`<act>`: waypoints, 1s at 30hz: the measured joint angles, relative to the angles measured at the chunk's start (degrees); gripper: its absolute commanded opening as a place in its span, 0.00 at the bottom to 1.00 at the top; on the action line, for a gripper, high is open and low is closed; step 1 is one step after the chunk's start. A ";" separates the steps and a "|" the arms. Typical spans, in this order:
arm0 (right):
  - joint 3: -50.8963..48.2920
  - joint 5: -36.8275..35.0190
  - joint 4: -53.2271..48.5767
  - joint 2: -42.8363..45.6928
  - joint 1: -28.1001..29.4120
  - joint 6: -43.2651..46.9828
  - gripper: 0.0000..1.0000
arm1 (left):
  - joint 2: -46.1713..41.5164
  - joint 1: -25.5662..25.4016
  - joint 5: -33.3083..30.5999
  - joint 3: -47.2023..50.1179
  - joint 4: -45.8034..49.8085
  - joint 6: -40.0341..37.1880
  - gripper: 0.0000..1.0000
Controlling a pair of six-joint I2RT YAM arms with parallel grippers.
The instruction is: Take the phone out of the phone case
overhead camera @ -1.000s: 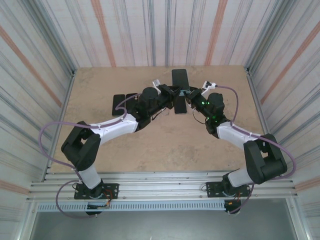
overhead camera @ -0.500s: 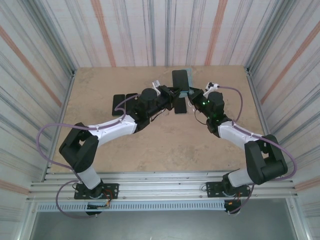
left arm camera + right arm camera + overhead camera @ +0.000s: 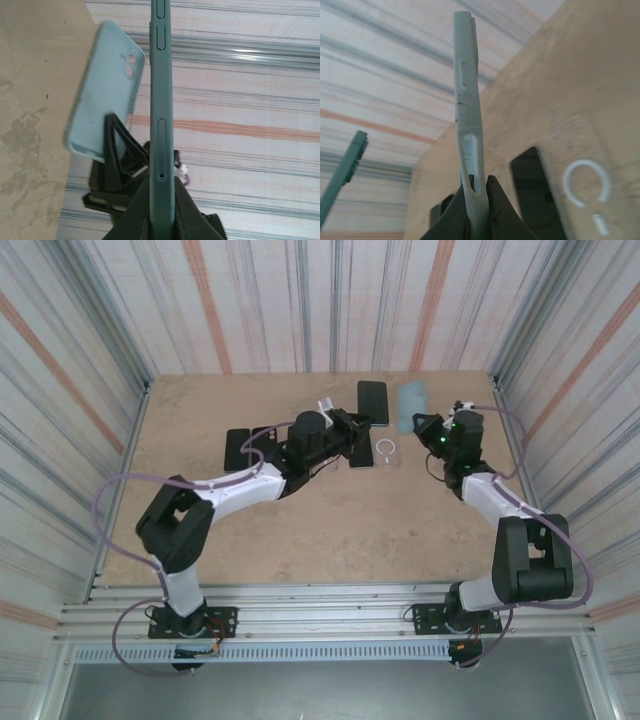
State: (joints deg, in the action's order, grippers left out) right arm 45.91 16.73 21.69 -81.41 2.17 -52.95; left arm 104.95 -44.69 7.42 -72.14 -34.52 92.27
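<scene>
Phone (image 3: 372, 402) and pale teal case (image 3: 411, 405) hang apart, both beyond the clear ringed case (image 3: 387, 451) lying on the table. The left gripper (image 3: 161, 207) pinches the phone's lower end edge-on, its top cut off in the wrist view. The right gripper (image 3: 476, 197) is clamped on the teal case's bottom rim, and the dark slab (image 3: 360, 450) just left of the clear ringed case is possibly another phone, too dim to tell.

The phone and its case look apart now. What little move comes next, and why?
Probably lower the right tool and lay the pale blue case on the table: the phone, clamped in the left tool, is already free of it, a gap between them.
</scene>
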 measured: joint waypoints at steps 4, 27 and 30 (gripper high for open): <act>1.81 2.62 -8.17 2.12 -5.99 6.91 0.00 | 6.64 -0.02 0.48 -3.87 1.77 -1.66 0.00; 4.85 7.32 -23.28 3.30 -16.44 22.64 0.00 | 38.64 -6.99 -1.97 -39.04 18.01 -3.74 0.01; 4.81 7.37 -23.26 2.97 -16.76 22.64 0.00 | 40.59 -7.19 -3.02 -41.94 19.58 -3.72 0.01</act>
State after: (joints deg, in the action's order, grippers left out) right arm 50.72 24.10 -1.56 -78.43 -14.59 -30.30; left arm 145.53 -51.88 4.40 -114.08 -14.94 88.55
